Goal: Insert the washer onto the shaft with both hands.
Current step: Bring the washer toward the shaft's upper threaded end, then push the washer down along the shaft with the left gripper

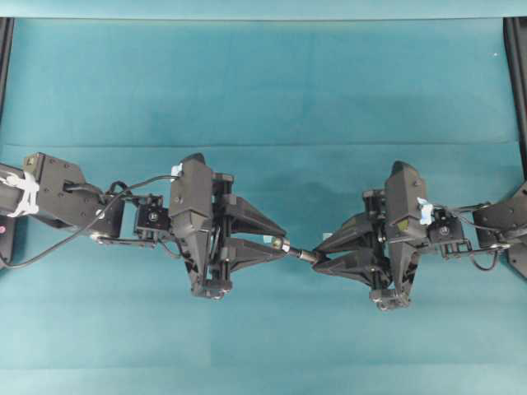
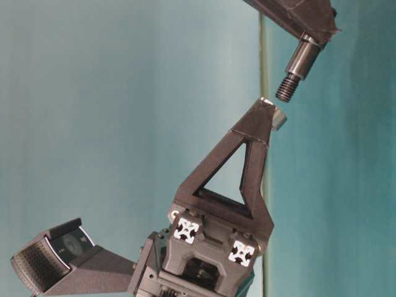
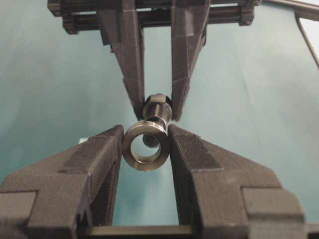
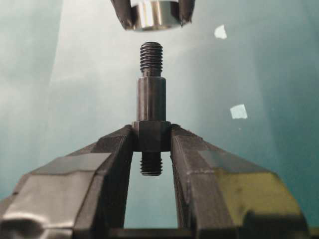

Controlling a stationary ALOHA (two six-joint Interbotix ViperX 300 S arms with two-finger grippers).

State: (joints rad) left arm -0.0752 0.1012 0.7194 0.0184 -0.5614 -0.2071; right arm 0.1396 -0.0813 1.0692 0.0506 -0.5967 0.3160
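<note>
My left gripper (image 1: 280, 243) is shut on the washer (image 1: 281, 243), a thick grey ring pinched at its rim between the fingertips, hole facing the other arm. My right gripper (image 1: 319, 256) is shut on the shaft (image 1: 306, 254), clamped at its thick hex midsection. In the left wrist view the washer (image 3: 145, 146) sits between the pads of that gripper (image 3: 145, 145), and the shaft's end (image 3: 151, 140) shows through the hole. In the right wrist view the shaft (image 4: 151, 99) points its threaded tip at the washer (image 4: 152, 15), with a small gap between them. From table level, washer (image 2: 279, 117) and shaft (image 2: 298, 65) are apart.
Both arms hover over a teal cloth (image 1: 263, 82). Small pale tape squares (image 4: 239, 111) lie on it. Black frame rails (image 1: 517, 82) run along the right and left edges. A black camera housing (image 2: 49, 257) sits low at the left in the table-level view.
</note>
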